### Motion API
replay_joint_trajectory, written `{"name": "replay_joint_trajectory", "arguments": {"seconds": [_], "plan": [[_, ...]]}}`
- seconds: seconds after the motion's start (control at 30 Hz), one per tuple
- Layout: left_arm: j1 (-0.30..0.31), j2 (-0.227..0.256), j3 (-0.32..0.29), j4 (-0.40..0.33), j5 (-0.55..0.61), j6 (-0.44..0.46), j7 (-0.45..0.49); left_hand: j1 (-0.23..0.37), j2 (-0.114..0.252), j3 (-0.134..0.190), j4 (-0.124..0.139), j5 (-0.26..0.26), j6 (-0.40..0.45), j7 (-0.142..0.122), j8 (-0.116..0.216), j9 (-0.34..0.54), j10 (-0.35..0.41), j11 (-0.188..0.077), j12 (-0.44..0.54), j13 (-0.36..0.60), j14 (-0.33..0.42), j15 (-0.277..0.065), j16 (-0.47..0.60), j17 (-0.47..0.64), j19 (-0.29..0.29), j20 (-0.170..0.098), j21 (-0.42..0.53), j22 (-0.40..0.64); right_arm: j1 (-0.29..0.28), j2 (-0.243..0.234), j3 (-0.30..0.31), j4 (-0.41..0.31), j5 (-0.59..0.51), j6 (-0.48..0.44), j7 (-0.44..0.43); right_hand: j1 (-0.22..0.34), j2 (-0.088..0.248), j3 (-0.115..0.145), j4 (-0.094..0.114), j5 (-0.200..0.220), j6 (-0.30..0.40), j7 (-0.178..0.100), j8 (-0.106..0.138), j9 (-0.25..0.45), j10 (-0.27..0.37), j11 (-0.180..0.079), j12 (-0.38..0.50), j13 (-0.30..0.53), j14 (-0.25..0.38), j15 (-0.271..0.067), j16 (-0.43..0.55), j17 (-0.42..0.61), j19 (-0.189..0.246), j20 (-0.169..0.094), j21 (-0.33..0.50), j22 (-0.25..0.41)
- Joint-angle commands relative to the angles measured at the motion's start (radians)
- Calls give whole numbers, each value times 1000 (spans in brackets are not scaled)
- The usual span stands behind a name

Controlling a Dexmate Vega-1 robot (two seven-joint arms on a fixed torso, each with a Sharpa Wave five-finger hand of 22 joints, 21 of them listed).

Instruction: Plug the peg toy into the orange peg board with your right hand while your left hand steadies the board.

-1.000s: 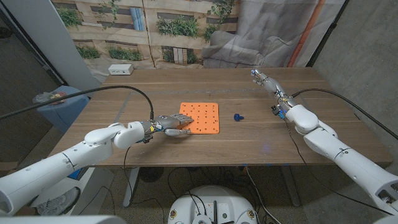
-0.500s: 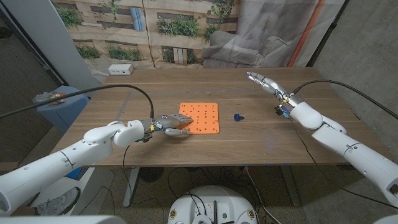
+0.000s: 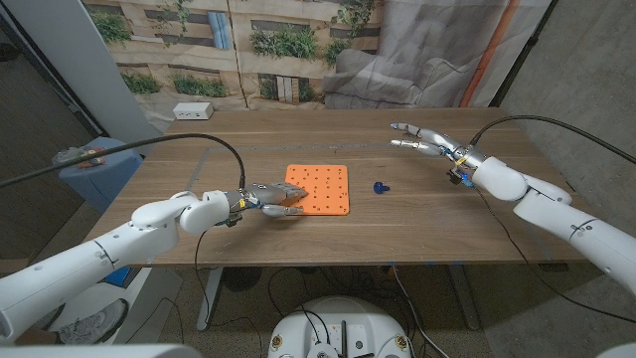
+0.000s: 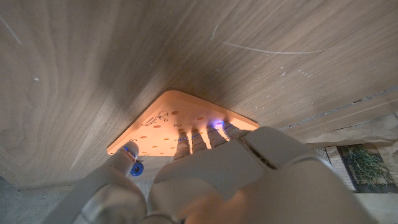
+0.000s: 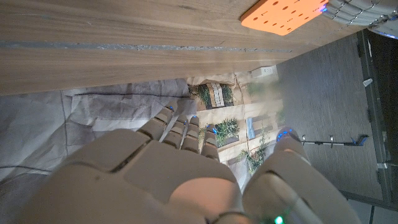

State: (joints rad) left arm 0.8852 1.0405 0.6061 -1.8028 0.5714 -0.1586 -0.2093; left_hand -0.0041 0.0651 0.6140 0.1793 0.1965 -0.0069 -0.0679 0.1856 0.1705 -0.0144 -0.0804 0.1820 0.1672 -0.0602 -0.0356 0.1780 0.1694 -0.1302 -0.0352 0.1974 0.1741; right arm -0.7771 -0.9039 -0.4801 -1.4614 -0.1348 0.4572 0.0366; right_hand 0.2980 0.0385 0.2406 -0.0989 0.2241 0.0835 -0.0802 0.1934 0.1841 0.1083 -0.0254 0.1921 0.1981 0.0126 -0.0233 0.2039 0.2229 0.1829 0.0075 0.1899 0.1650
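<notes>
The orange peg board (image 3: 320, 189) is seen lying flat near the middle of the wooden table (image 3: 417, 224), its rows of small holes facing up. The left hand (image 3: 270, 199) is laid on the board's edge at 9 o'clock, with the fingers (image 3: 288, 188) stretched over the orange surface and close together; nothing is gripped, the board is only pressed from above. In the left wrist view the same hand (image 4: 205, 180) is shown from behind, its fingertips (image 4: 202, 135) resting on the peg board (image 4: 168, 121) near one edge, and the thumb set apart to the side.

The peg toy (image 3: 381, 186), a small dark blue piece, is seen lying on the bare wood just beside the board, at 3 o'clock from it, not touching it. No hand is in contact with it.

The right hand (image 3: 427, 143) is held above the table at about 1 o'clock from the peg toy and well apart from it. Its fingers (image 3: 405, 127) are extended and spread, pointing toward 9 o'clock, and nothing is held in them. In the right wrist view the back of that hand (image 5: 155, 174) is shown with fingers straight and slightly parted, and a corner of the peg board (image 5: 283, 14) is visible on the wood far beyond them, with the left hand's fingers at its edge.

A white box (image 3: 191, 111) is set on the table at the far 11 o'clock corner.
</notes>
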Motion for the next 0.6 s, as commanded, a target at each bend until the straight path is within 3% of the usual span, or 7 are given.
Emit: {"name": "replay_joint_trajectory", "arguments": {"seconds": [0.03, 0.1, 0.3, 0.4, 0.6], "plan": [[-8, -4, -3, 8, -16, -13, -12, 3, 104, 0, -3, 6, 5, -4, 6, 2, 8, -1, 8, 4, 4, -86, 7, 2, 4, -165, 9, 2, -17, -78, 5, -95, -50, -84, 58, 35, -2, 11, -21, -10, -5, 5, 3, 3, -11, 2, -1, 4, -7, 4, 1, 2, -5, 8, 0, 6], [-15, -8, 1, 16, -17, -15, -16, 3, 106, 1, -3, 6, 5, -2, 6, 2, 8, 0, 7, 4, 5, -85, 7, 2, 7, -163, 10, 2, -24, -85, 7, -115, -41, -98, 71, 63, 3, 24, -40, -13, 7, 1, 11, 4, -7, 8, 3, 5, -5, 5, 4, 2, -6, 11, 0, 6], [-23, -12, 5, 24, -12, -21, -16, 5, 111, 4, -3, 7, 10, -1, 7, 2, 11, 0, 7, 4, 8, -83, 7, 2, 10, -162, 10, 2, -34, -124, 13, -205, -53, -195, 125, 108, 3, 43, -68, -12, 11, 11, 16, 7, -27, 13, -1, 7, -12, 23, 4, 1, -16, 22, -3, 7], [-24, -14, 5, 26, -12, -19, -15, 6, 112, 6, -3, 7, 12, -2, 7, 2, 13, 0, 7, 4, 10, -85, 7, 2, 12, -161, 10, 2, -37, -148, 19, -279, -45, -295, 183, 127, -2, 49, -76, -9, -1, 17, 13, 8, -34, 12, 0, 8, -19, 35, 3, 1, -23, 32, -4, 7], [-26, -18, 9, 23, -15, -11, -27, 7, 113, 8, -4, 7, 16, -2, 7, 2, 15, 0, 7, 4, 12, -83, 6, 2, 15, -159, 10, 2, -44, -164, 23, -331, -27, -365, 213, 148, -9, 56, -80, -2, -1, 25, 15, 9, -30, 23, 5, 10, -27, 56, 2, 2, -40, 49, -8, 7]]}}
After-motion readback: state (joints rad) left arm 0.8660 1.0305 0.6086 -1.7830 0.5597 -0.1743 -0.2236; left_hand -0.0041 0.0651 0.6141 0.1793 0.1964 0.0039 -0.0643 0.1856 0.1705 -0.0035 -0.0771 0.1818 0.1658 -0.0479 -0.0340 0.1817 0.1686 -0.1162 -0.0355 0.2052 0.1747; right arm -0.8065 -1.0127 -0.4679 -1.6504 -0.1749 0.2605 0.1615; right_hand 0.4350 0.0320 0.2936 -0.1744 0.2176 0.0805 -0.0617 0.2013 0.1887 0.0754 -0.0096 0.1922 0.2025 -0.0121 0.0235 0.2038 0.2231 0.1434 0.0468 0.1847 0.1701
